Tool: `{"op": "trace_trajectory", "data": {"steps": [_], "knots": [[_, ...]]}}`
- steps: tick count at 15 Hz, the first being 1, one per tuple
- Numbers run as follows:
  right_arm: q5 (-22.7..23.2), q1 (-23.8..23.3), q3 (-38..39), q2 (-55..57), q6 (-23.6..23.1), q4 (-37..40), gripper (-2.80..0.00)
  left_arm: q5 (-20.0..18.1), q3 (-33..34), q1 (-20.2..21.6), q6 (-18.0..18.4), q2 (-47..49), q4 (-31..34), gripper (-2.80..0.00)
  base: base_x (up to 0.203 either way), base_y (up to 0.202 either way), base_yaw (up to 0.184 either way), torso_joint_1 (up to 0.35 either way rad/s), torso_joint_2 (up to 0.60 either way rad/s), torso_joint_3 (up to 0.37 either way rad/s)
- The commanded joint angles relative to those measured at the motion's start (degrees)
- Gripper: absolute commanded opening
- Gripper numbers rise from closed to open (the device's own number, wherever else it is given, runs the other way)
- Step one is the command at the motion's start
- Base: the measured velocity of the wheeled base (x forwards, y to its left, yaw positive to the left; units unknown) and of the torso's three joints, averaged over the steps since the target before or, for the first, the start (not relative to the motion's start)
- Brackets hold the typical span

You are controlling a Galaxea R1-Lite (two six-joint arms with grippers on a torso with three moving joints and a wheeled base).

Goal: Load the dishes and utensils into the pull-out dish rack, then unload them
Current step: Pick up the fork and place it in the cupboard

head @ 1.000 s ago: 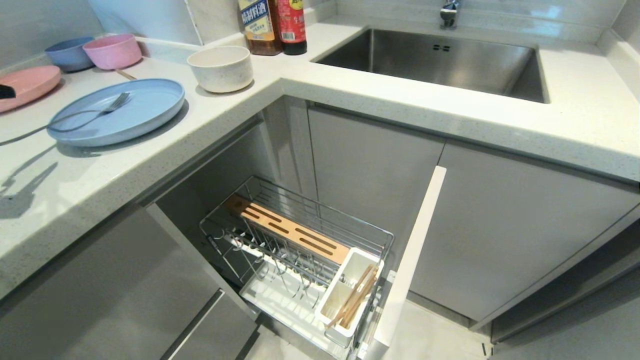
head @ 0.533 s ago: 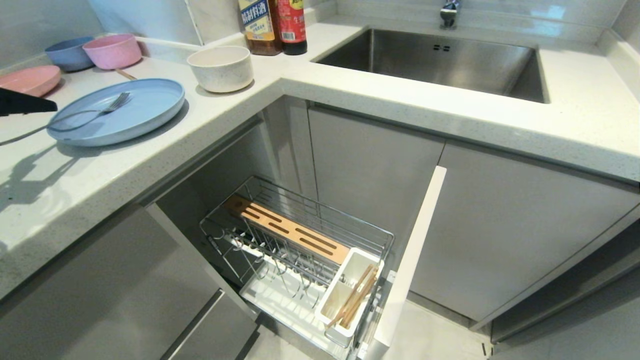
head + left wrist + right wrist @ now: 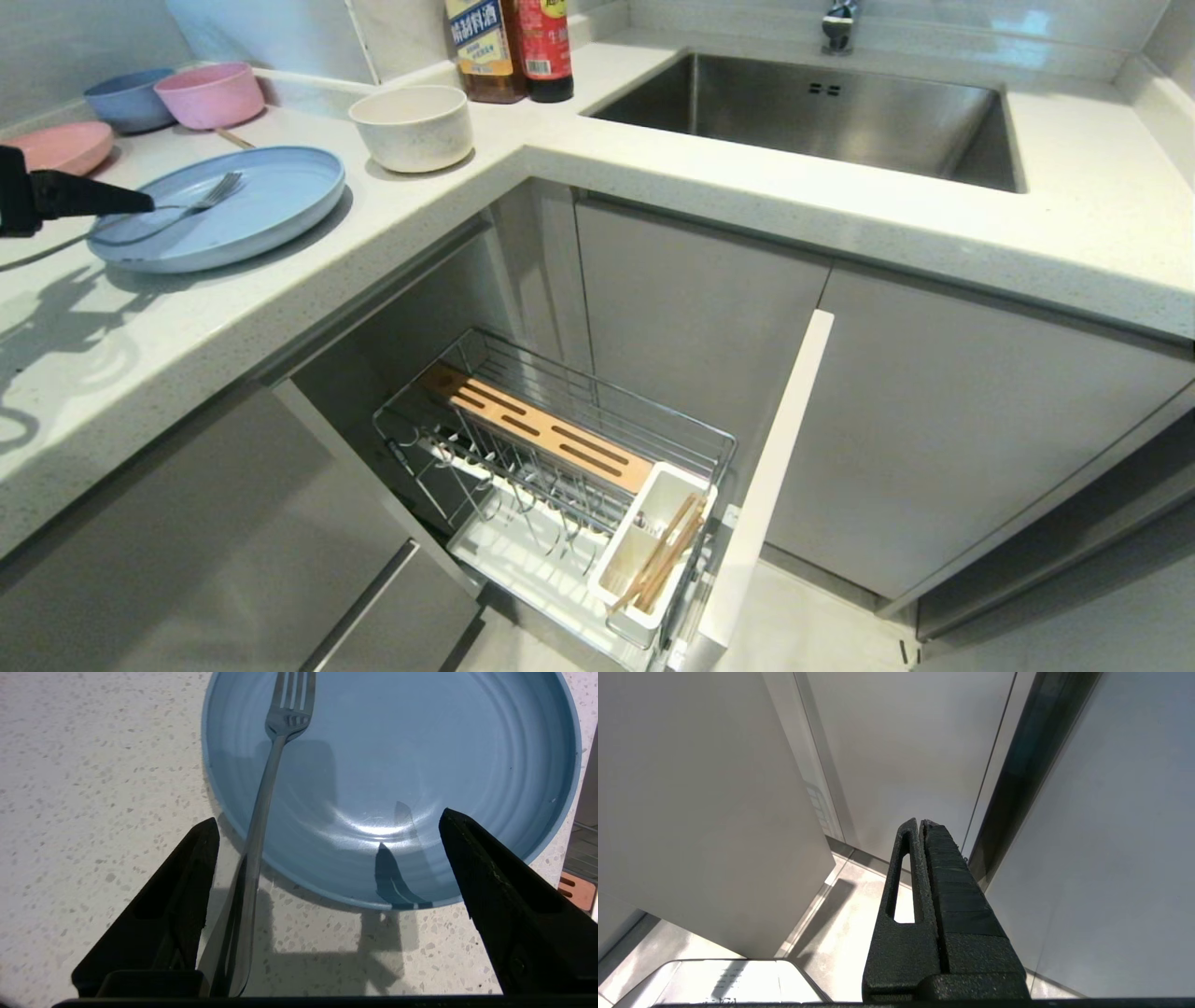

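Where wrist looks, fork (image 3: 261, 812) beside end effector finger (image 3: 173, 914)

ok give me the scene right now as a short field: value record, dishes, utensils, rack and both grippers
plate: pale blue plate on the counter
fork: fork lies tines-in on the plate, handle over its rim
bowl: cream bowl on the counter beyond the plate
chopsticks: chopsticks in the white utensil cup
rack: dish rack pulled out, no dishes in it
left gripper: left gripper open, above the plate's near rim, fork handle beside one finger
right gripper: right gripper shut, parked low by the cabinets
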Motion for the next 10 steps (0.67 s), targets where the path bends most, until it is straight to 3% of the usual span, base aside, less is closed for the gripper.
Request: {"op": "trace_trajectory", "data": {"steps": [1,10], "knots": [[0.0,0.0,0.1,0.0,0.0,0.0,-2.8,-0.5,-0.2,-0.1,0.1,1.2,0.1,0.0,0.0,0.0,0.0,0.0,0.0,0.0],[0.0,0.0,0.1,0.0,0.0,0.0,-2.8,-2.2,0.0,-2.8,0.1,2.2,0.2,0.0,0.0,0.0,0.0,0.0,0.0,0.0]]}}
